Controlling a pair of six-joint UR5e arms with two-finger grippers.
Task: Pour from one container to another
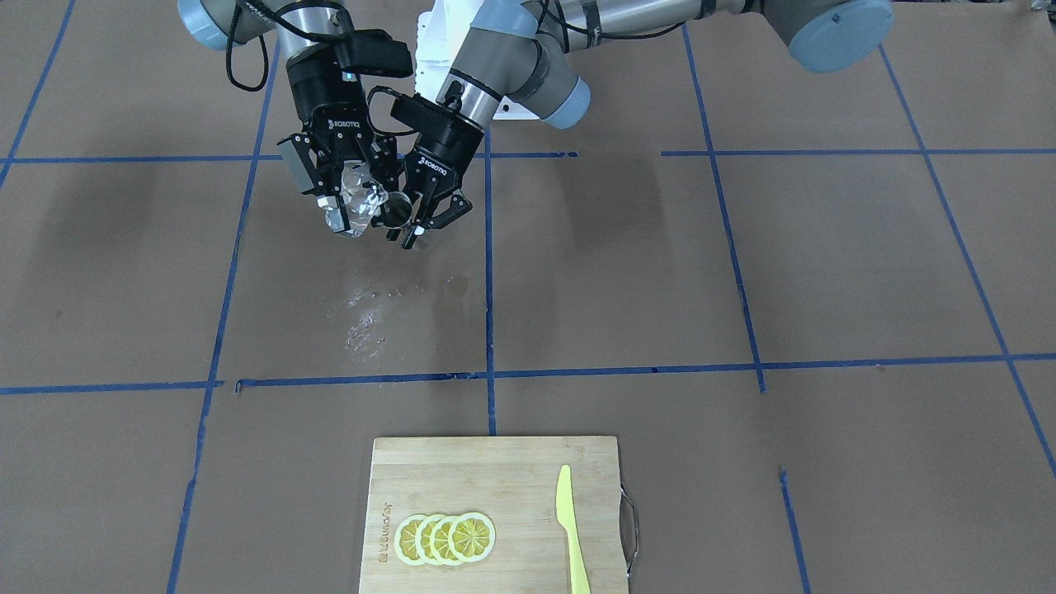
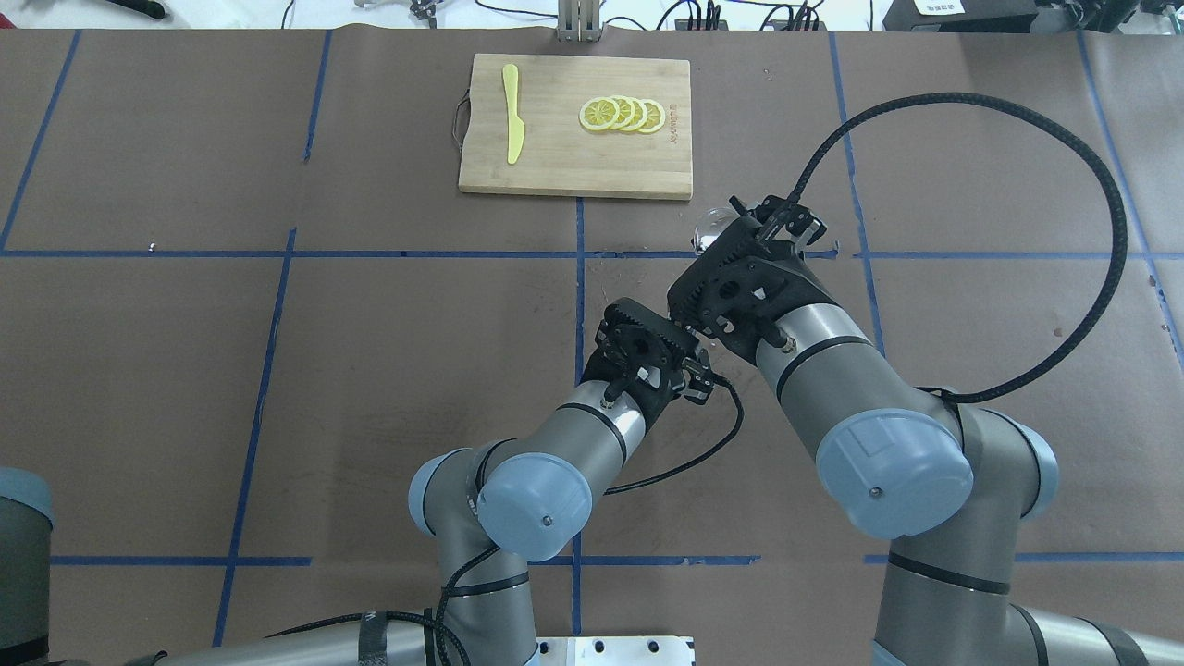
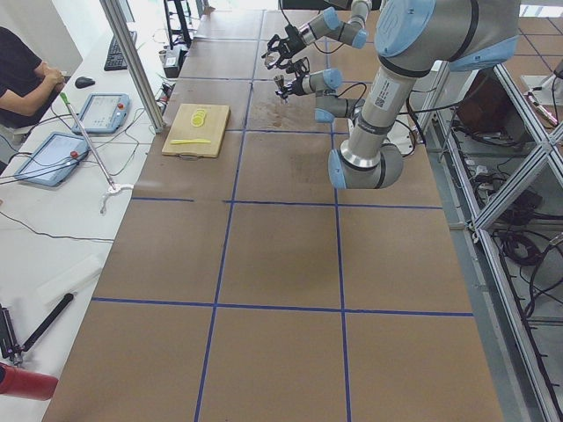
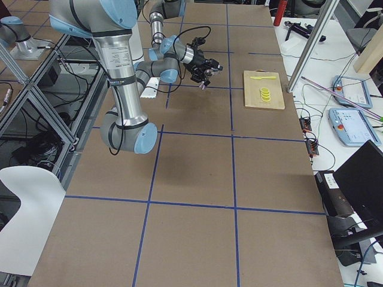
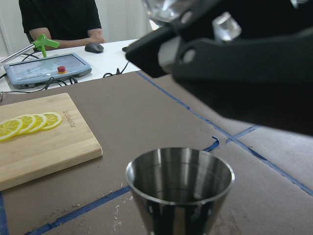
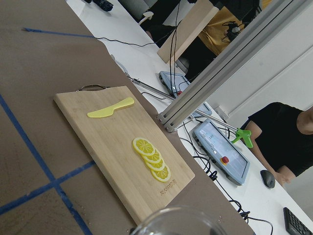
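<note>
Two robot arms meet above a brown paper-covered table marked with blue tape lines. My right gripper has its jaws clamped around a clear glass, held aloft and tipped toward my other hand. My left gripper pinches a small steel cup low on its body, mouth up. The cup hangs just beside and slightly below the glass. In the left wrist view the cup's rim sits directly under the dark fingers of the right gripper, and I cannot tell whether anything is inside it. A wet, speckled patch glistens on the paper beneath both hands, so I judge spilling to be the real risk here. To pour well, I should bring the lip of the glass over the centre of the cup's mouth before tilting further. I should then rotate slowly and hold the cup level and steady. Well apart, at the table's far edge, a wooden cutting board carries lemon slices and a yellow knife.
</note>
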